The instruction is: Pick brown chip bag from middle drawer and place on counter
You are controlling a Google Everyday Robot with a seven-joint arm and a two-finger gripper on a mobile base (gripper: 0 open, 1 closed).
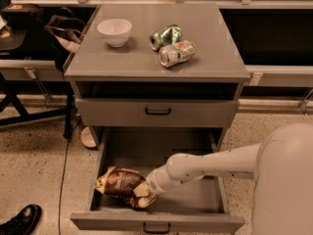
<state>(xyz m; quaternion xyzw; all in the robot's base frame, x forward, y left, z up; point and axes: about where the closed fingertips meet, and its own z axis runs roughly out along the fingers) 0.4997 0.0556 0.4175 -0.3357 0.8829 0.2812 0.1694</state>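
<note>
The robot's rounded white body point(288, 180) is filling the lower right of the frame. The grey cabinet is standing in the middle of the frame, and its flat top, the desk point(215, 62), is taking up the upper centre. Below the desk, a closed drawer front point(117, 112) with a small black handle is sitting across the middle of the frame. Under that, the middle drawer point(195, 199) is standing pulled out toward the bottom of the frame, showing its bare grey floor and its own black handle at the bottom edge.

The white arm point(215, 164) is reaching from the right of the frame down and leftward into the middle drawer. Its end effector point(143, 196) is sitting low in the drawer's front left part, pressing against the right end of the brown chip bag point(118, 181). Whether it is apart or clamped on the bag cannot be told from this view. The bag is lying crumpled inside the drawer, near its left wall and front, in the lower left of centre.

On the desk, a white bowl point(114, 32) is sitting toward the upper left. A crushed green can point(165, 35) and a crushed silver can point(177, 53) are lying just beside each other to the right of the bowl. A black shoe point(22, 222) is showing in the bottom left corner on the speckled floor.
</note>
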